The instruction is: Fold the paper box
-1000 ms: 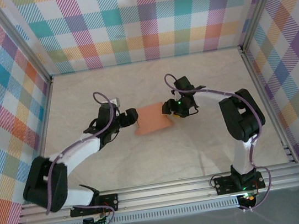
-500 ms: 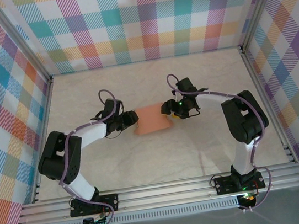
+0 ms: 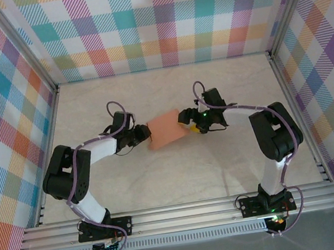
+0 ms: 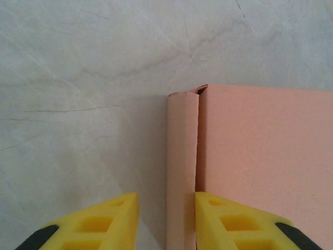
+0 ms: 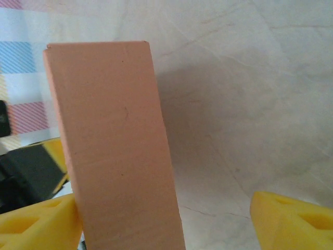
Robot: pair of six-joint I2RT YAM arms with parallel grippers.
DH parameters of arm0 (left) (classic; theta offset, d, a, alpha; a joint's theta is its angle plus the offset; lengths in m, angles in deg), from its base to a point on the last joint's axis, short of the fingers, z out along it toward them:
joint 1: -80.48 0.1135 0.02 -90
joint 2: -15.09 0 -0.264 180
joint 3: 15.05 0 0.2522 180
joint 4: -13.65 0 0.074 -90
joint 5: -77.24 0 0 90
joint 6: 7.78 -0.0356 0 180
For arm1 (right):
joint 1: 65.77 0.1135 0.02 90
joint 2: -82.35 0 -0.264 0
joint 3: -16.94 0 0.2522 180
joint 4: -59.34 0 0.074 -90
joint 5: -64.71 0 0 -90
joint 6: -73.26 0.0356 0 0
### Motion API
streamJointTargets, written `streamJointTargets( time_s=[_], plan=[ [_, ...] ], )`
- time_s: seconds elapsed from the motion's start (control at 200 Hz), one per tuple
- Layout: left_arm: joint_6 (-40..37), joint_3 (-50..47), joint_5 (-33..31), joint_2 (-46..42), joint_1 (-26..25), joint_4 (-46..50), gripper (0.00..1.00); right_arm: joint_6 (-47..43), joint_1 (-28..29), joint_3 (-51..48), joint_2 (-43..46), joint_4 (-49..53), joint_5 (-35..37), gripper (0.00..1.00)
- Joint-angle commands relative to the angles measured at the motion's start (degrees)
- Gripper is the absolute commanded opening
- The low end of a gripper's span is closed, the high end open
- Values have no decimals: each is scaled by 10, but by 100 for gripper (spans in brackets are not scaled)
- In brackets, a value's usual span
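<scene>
Where our left gripper (image 3: 143,134) sat: low on the table (image 3: 181,179), left of the middle, its nose pointed at the left end of the paper box (image 3: 166,128).
Left fingers (image 4: 104,221): apart, one on each side of a thin side flap (image 4: 182,156). A bit of bare table showed between one finger and the flap, so we were not pinching it yet.
Why we held it so: we think the flap had to be pushed flat against the box, so we lined our gap up with it.
Paper box: in the middle of the table, between our two grippers, with its big orange face up. A thin dark crack (image 4: 197,156) ran between the side flap and the big face, so that edge was not shut tight.
Inside the box: we could not see in. Nothing showed through the crack.
Right gripper (image 3: 186,121): at the right end of the box.
Right fingers (image 5: 36,219): wide apart. One orange wall of the box stood right next to one finger, and the other finger was far off over bare table. We held nothing.
Why we stood so: we guess it was there to stop the box sliding.
How far along: it looked like a box already, with the left flap not yet tidy.
</scene>
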Motion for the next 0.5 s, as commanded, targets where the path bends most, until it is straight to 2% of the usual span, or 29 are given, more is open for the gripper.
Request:
streamJointTargets(
  time_s=[0.0, 0.095, 0.34, 0.41, 0.495],
  plan=[
    [0, -26, -3, 2, 13, 28, 31, 42, -2, -5, -25, -90, -77, 82],
    [-2, -26, 1, 3, 15, 28, 30, 58, -2, -6, -36, -132, -117, 78],
    [-6, -22, 7, 12, 15, 26, 31, 69, -2, -7, -36, -152, -142, 53],
    [-6, -23, 8, 10, 15, 22, 34, 69, -2, -7, -31, -145, -139, 46],
    [-6, -24, 5, 3, 15, 21, 45, 69, -3, -5, -24, -130, -136, 44]
  ],
)
